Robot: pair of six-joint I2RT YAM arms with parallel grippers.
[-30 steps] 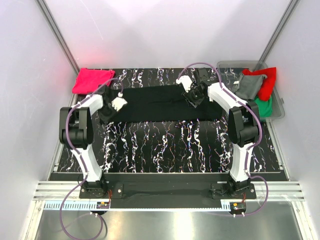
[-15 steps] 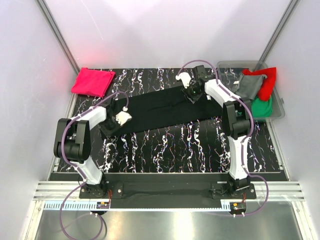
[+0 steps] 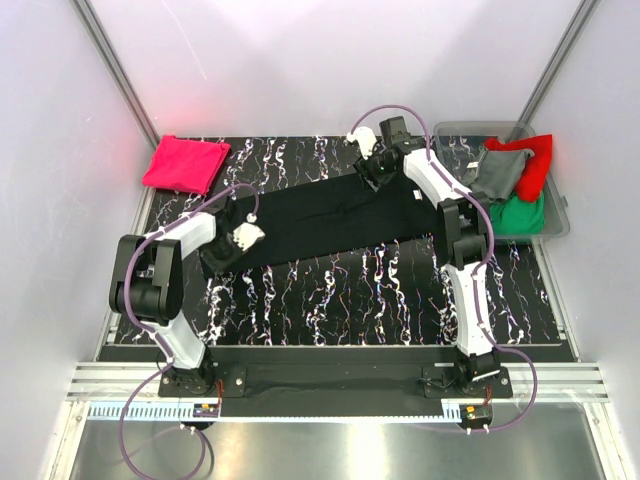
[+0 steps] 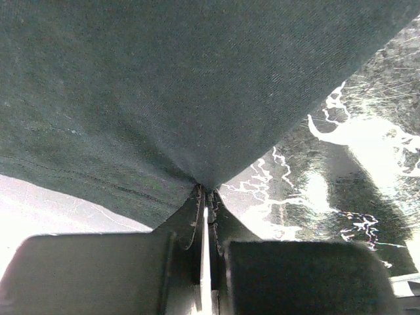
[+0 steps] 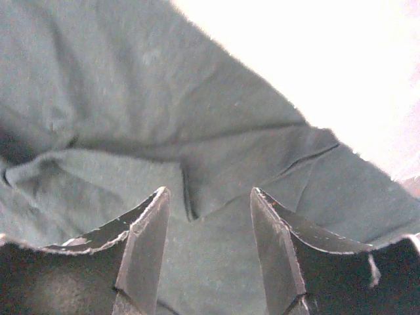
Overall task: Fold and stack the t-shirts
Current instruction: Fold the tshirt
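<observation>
The black t-shirt (image 3: 330,215) lies as a long folded band slanting across the table, from near left to far right. My left gripper (image 3: 224,250) is shut on its left end; in the left wrist view the cloth (image 4: 197,98) bunches into the closed jaws (image 4: 205,191). My right gripper (image 3: 372,170) is open over the shirt's far edge; in the right wrist view its fingers (image 5: 146,236) stand apart above wrinkled black cloth (image 5: 216,164). A pink-red tee (image 3: 185,164) lies folded at the far left corner. Grey (image 3: 500,170), red (image 3: 536,160) and green (image 3: 526,213) tees sit at the right.
A clear plastic bin (image 3: 470,130) at the far right holds the grey, red and green tees. White walls and metal frame posts close in the table on three sides. The black marbled tabletop (image 3: 340,300) shows in front of the shirt.
My left gripper pulled the shirt's left end toward the near side, so the band now slants. My right gripper moved toward the far edge and a little left.
</observation>
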